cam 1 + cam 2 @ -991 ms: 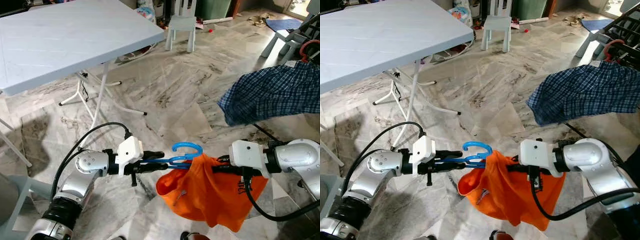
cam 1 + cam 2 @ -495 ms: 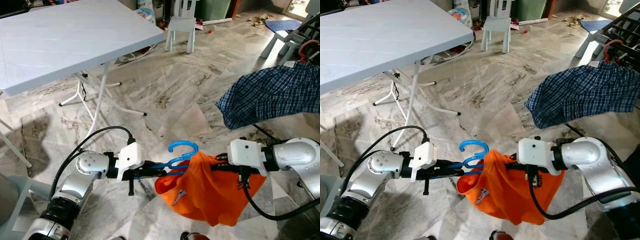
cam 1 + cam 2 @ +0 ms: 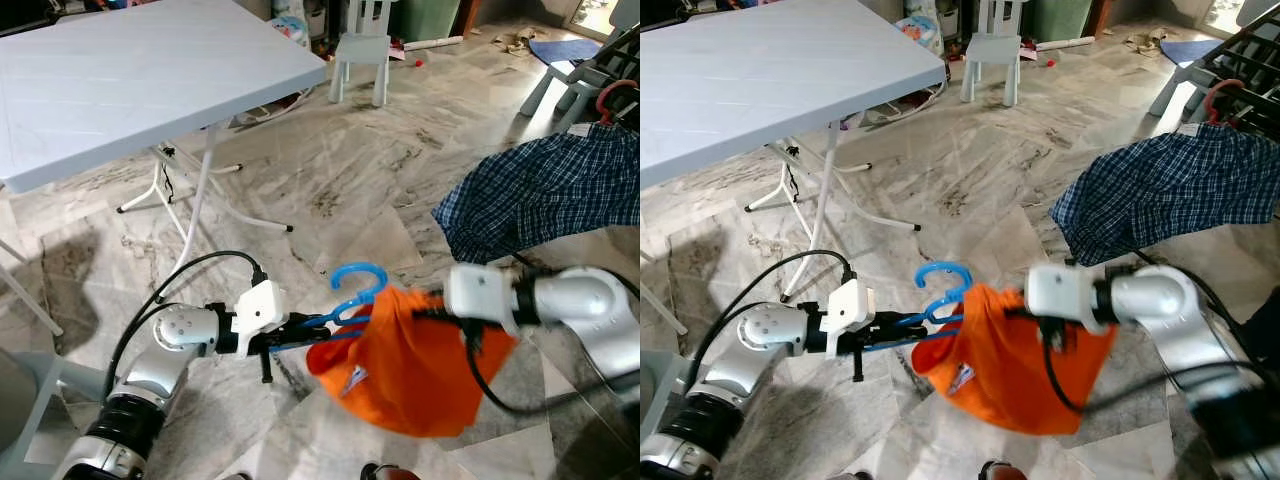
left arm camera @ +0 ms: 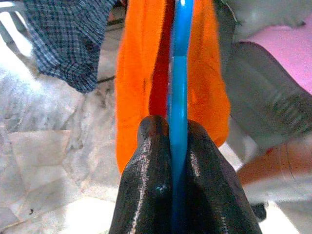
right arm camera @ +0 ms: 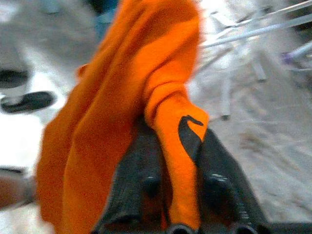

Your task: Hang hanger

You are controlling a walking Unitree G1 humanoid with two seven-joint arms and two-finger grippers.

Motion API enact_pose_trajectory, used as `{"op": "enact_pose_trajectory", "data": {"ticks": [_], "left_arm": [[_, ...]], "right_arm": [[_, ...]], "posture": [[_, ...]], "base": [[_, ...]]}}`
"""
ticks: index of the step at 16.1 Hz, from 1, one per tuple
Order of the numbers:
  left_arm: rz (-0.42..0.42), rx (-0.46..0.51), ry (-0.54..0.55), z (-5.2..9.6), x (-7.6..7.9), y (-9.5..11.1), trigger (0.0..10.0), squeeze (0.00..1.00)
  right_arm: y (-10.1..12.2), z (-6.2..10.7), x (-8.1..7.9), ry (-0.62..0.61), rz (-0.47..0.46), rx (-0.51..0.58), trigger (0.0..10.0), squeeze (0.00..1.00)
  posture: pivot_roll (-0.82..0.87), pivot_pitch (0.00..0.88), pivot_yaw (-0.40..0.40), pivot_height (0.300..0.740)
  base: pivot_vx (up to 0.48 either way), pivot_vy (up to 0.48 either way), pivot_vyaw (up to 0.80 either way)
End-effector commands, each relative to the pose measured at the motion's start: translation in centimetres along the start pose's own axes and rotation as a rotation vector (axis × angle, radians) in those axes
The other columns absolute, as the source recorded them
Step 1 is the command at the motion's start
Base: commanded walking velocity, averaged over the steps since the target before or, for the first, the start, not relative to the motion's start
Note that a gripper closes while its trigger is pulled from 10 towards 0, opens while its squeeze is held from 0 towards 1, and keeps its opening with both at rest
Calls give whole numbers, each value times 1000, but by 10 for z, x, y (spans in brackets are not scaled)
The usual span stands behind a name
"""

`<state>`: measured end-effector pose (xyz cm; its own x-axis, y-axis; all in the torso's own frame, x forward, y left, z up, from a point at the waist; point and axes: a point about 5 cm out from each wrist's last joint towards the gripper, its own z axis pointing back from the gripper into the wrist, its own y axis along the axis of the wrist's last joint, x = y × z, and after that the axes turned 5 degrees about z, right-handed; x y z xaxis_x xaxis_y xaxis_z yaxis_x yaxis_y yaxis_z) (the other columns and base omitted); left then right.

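Both grippers share one load: left gripper [image 3: 300, 335] clamps the blue hanger [image 3: 352, 290] (hook toward 12 o'clock), right gripper [image 5: 178, 161] pinches the orange cloth [image 3: 410, 360], and the rack [image 3: 1230, 60] lies at 2 o'clock, nearer the right arm.

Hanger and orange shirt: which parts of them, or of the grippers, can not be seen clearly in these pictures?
- Hanger: the orange shirt covers its right end.
- Right gripper: in the eye views its fingers show over the shirt, but that arm is blurred.
- Left gripper: clear, shut on the hanger.
- Shirt print: too small to read.
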<state>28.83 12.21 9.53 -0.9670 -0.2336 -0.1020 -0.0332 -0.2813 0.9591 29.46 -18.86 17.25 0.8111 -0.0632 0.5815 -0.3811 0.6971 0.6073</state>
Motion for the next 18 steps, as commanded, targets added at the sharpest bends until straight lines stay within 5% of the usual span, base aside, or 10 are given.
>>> {"op": "enact_pose_trajectory", "data": {"ticks": [1,12,18], "left_arm": [[20,-25,21,2,2,-8,0,0],[183,65,382,5,-16,-17,0,0],[208,138,482,1,-23,-8,0,0]], "right_arm": [[10,5,16,-96,62,34,10000,1000],[-3,-21,30,-332,83,-17,10000,1000],[-3,-31,18,-441,-77,25,10000,1000]], "posture": [[-180,130,9,740],[-158,125,15,740],[-157,129,18,740]], "base": [[0,0,0],[0,0,0],[0,0,0]]}}
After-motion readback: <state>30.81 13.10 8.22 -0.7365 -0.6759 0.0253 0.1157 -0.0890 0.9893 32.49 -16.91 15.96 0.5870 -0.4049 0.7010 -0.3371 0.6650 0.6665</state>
